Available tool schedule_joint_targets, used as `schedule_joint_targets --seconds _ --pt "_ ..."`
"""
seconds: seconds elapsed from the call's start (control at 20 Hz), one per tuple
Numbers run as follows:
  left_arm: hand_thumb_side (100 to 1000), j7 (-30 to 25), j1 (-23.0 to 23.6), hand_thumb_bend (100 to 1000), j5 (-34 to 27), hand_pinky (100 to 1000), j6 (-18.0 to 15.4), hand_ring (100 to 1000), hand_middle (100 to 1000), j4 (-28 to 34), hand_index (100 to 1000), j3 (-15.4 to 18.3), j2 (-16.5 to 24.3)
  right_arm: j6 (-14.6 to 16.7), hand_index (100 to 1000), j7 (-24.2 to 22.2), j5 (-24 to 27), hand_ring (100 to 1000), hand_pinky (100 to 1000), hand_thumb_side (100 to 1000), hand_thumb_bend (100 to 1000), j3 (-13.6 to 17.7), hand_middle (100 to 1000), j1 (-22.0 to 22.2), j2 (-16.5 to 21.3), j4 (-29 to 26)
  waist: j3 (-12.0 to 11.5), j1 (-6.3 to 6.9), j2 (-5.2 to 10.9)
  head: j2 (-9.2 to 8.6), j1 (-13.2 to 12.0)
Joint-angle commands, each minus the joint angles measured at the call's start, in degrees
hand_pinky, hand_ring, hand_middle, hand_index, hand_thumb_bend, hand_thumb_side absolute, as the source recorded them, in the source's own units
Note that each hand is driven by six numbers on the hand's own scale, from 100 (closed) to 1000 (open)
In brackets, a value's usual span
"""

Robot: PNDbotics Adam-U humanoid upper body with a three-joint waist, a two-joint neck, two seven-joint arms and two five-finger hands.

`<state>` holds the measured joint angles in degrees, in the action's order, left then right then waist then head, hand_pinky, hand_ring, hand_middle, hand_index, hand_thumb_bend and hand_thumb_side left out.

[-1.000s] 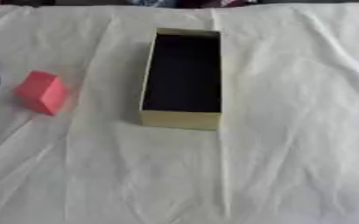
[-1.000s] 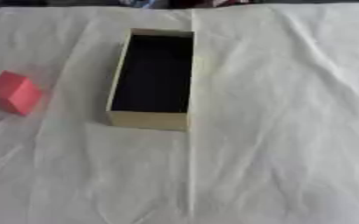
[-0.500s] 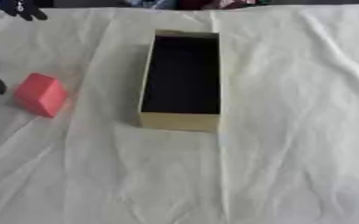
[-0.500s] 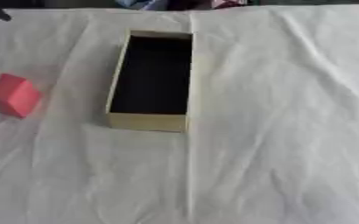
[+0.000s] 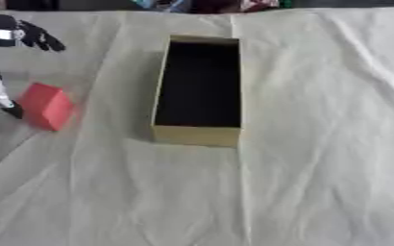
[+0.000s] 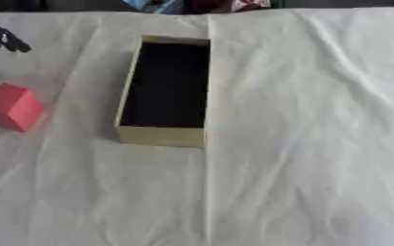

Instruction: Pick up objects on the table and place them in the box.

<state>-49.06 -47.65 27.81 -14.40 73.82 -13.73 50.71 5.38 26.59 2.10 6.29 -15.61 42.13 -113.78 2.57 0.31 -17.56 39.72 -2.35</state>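
A red block (image 5: 47,106) lies on the white cloth at the left. To its right stands the open cream box (image 5: 195,135), long and narrow, its dark inside holding nothing I can see. My left hand (image 5: 11,34) reaches in from the left edge, open, with its fingers spread behind the block. One black digit (image 5: 0,93) hangs down just left of the block, its tip close to the block's side; I cannot tell whether it touches. The right hand shows in no view.
A wrinkled white cloth (image 5: 301,168) covers the whole table. Some coloured items (image 5: 209,5) sit beyond the far edge, behind the box.
My left hand has come further in from the left edge, and its fingers are now beside and behind the red block. Block and box stay in place.
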Motion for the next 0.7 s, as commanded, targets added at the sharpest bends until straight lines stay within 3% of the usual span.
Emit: schedule_joint_targets --seconds 0.05,0.7 --pt "100 -2.9 -1.3 813 1.5 907 -3.3 906 880 -1.8 962 0.0 0.6 0.1 827 0.0 0.2 827 860 442 100 0.4 813 -0.5 1.8 -0.8 0.1 0.78 1.75 -0.36 0.1" --pt "100 -2.9 -0.8 806 2.7 906 -2.0 906 877 -6.3 940 1.0 -2.0 0.1 828 0.3 0.2 827 862 441 100 0.6 812 -0.4 1.3 -0.8 0.4 0.48 1.27 -0.66 0.1"
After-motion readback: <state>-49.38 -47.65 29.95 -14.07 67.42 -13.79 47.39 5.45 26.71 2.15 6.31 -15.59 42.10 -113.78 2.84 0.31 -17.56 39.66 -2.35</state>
